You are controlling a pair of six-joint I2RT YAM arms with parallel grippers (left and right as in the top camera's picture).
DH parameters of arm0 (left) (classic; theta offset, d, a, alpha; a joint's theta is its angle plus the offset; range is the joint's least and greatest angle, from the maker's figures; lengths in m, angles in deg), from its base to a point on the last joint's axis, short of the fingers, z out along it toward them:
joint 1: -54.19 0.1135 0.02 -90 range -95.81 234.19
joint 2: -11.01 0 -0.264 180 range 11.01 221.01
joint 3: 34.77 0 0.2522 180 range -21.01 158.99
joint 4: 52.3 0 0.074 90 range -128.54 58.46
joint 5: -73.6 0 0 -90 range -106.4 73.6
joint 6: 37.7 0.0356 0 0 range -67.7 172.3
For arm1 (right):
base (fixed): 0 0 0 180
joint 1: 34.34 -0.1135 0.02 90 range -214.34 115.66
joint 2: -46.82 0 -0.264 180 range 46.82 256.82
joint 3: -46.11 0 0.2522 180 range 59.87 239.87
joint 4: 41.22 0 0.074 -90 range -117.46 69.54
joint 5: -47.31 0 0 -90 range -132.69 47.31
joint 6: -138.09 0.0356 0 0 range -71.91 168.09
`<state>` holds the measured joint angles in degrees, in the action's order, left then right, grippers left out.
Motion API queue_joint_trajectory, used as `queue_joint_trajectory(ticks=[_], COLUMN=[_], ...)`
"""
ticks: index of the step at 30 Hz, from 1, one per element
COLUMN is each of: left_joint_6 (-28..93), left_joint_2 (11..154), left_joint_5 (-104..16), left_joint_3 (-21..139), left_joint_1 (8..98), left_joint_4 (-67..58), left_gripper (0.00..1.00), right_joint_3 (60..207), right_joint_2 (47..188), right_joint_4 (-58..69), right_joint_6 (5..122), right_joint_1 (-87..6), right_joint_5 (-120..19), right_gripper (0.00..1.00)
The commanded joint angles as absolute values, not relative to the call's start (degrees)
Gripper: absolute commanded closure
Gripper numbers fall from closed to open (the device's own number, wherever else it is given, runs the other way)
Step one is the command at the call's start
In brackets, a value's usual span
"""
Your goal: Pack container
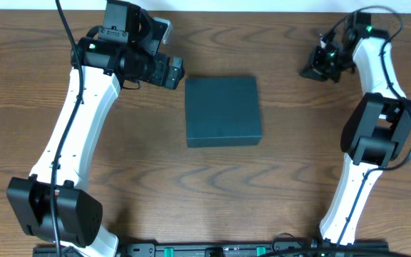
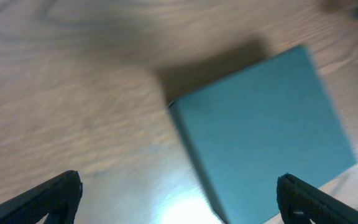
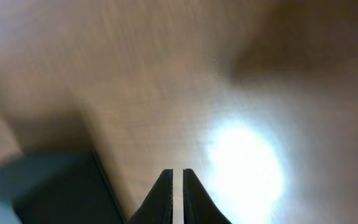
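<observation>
The container (image 1: 222, 111) lay closed near the middle of your wooden table (image 1: 191, 185), its flat teal-grey top level and nothing resting on it; in the blurred left wrist view it filled the right half of the frame, one corner turned toward the camera. Your left gripper (image 1: 174, 72) hung just beside the container's far left corner, apart from it; its fingers (image 2: 48, 199) stood wide apart with nothing between them. Your right gripper (image 1: 311, 70) hovered well apart from the container, toward the far right of the table; seen from the right wrist, its jaws were drawn together to a thin slit above the wood, clasping nothing; a dark shape (image 3: 55, 186) at the lower left of that view was too blurred to name.
</observation>
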<state>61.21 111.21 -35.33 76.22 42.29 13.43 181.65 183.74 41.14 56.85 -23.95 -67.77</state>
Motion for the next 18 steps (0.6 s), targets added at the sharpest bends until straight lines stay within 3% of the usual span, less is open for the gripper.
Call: queue_joint_trajectory(ticks=[1, 6, 18], left_joint_6=[60.1, 59.1, 60.6], left_joint_2=[111.5, 111.5, 111.1], left_joint_5=[-27.9, -26.0, -19.3], left_joint_3=[76.7, 76.7, 76.6], left_joint_1=[42.3, 41.8, 31.0], left_joint_4=[16.0, 22.7, 26.1], left_gripper=[0.01, 0.01, 0.02], right_joint_3=[185.2, 185.2, 184.4], right_joint_2=[178.3, 170.5, 154.2], right_joint_4=[47.2, 56.1, 68.7], right_joint_6=[50.1, 49.7, 50.0], right_joint_1=[-26.0, -28.7, -44.1], right_joint_5=[-56.5, -55.2, -50.6], right_gripper=[0.93, 0.99, 0.99])
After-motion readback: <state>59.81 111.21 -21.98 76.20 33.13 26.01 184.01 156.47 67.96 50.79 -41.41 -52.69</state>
